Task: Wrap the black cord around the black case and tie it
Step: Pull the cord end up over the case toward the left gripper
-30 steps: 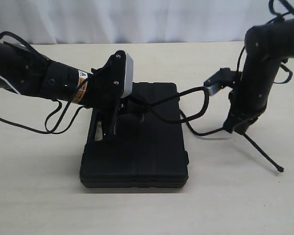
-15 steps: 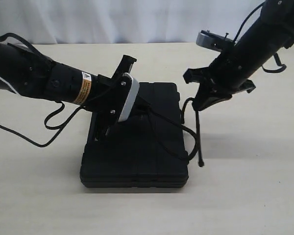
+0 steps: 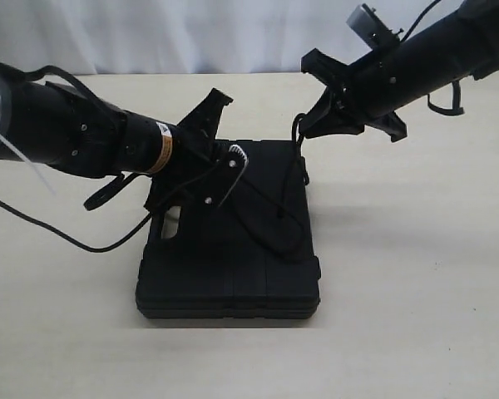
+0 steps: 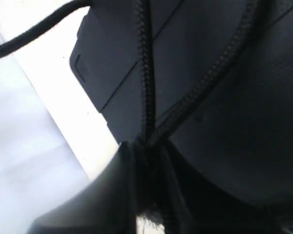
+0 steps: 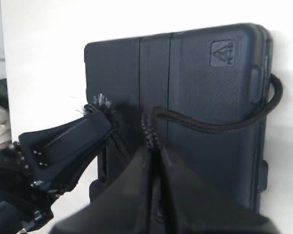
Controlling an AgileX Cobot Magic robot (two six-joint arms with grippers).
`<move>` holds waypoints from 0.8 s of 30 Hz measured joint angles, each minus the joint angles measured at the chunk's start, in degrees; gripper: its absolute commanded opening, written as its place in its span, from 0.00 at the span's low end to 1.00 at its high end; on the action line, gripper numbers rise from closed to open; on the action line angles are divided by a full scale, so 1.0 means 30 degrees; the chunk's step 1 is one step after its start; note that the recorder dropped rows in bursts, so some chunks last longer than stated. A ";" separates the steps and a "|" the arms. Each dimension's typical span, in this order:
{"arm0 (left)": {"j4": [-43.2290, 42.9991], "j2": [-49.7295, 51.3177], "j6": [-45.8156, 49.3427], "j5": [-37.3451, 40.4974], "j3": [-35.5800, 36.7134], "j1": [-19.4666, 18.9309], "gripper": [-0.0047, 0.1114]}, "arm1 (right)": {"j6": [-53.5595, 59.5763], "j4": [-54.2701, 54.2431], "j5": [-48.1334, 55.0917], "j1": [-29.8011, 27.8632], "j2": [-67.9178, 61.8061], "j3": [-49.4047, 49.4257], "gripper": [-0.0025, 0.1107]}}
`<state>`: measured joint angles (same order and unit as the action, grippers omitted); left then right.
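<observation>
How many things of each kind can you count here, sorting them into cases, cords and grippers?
case: 1
cord: 1
grippers: 2, the left gripper and the right gripper
total: 4

The flat rectangular black plastic case (image 3: 233, 274) lay flat on the pale smooth table (image 3: 416, 316), at the middle of the exterior view. The left gripper (image 4: 145, 151) sat low over the lid's rear left part. From it the long thin black braided cord (image 3: 270, 220) ran across the lid toward the right edge, bent just short of that edge, and came back to the left gripper; another part of the cord rose from the case's right side to the right gripper (image 5: 154, 150), above the case's rear right corner.
</observation>
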<state>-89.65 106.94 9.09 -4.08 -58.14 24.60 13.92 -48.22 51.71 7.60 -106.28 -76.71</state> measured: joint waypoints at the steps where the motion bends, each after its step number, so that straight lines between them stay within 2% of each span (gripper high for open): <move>1: 0.0000 0.0000 0.0000 0.0000 -0.0122 0.0000 0.04 | 0.0000 -0.0045 0.0000 -0.0090 0.0000 0.0000 0.06; 8: 0.0038 0.0012 0.0402 0.0084 -0.1565 0.0000 0.04 | -0.0801 0.0313 -0.0063 -0.0330 0.0000 0.0000 0.06; 17: -0.0522 0.0012 0.2630 0.1235 -0.1626 0.0015 0.04 | -0.1386 -0.0856 -0.0191 -0.2032 -0.0077 0.0000 0.06; 24: -0.0648 0.0012 0.2723 0.1560 -0.2161 0.0015 0.04 | -0.0526 -0.3892 0.0335 -0.2252 -0.0611 0.1521 0.06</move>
<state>-91.59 106.97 17.25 0.60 -64.62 24.64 12.34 -59.90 52.71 0.85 -108.12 -72.14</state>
